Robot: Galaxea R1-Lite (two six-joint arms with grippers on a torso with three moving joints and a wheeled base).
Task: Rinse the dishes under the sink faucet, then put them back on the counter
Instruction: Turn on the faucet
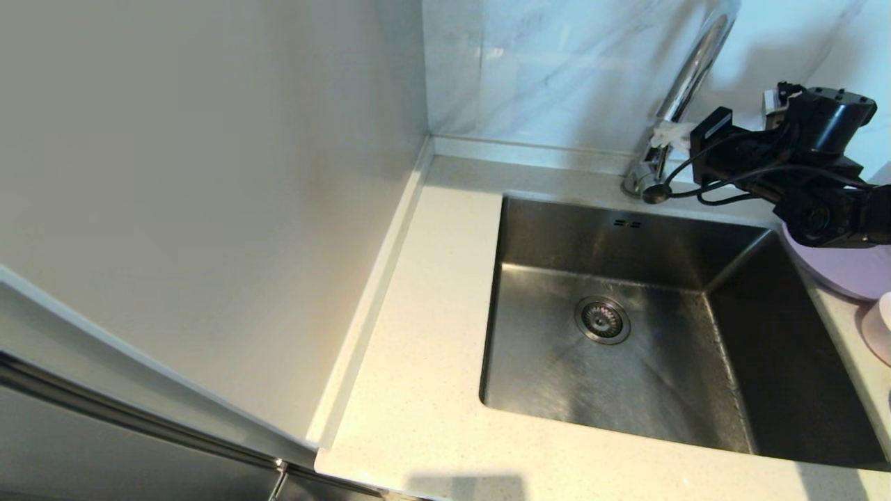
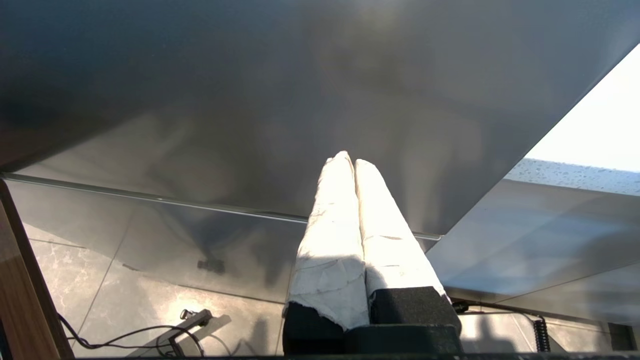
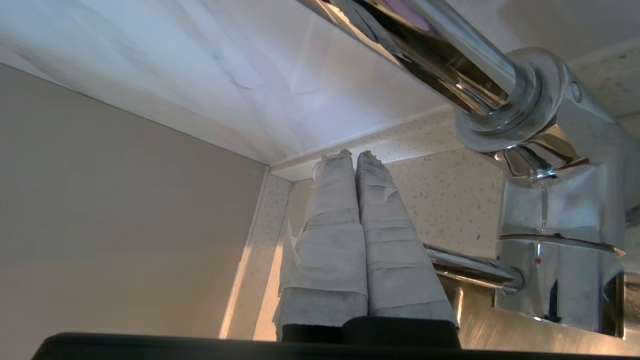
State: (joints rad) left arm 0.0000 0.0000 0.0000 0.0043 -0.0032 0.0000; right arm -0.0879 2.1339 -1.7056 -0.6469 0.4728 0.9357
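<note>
The faucet point(image 1: 686, 90) stands behind the sink point(image 1: 626, 236), set in the counter point(image 1: 424, 327); the plate point(image 1: 846, 268) lies right of it.

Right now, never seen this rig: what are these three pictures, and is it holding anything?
It is a two-armed robot at a kitchen sink. The head camera looks down on the off-white speckled counter, the empty stainless-steel sink and the chrome gooseneck faucet. The right claw, cloth-wrapped and shut on nothing, sits beside the faucet base; its wrist camera shows the side lever close by. A lavender plate lies on the counter right of the sink. The left claw, shut and empty, is parked below the counter, seen only by its own wrist camera.
</note>
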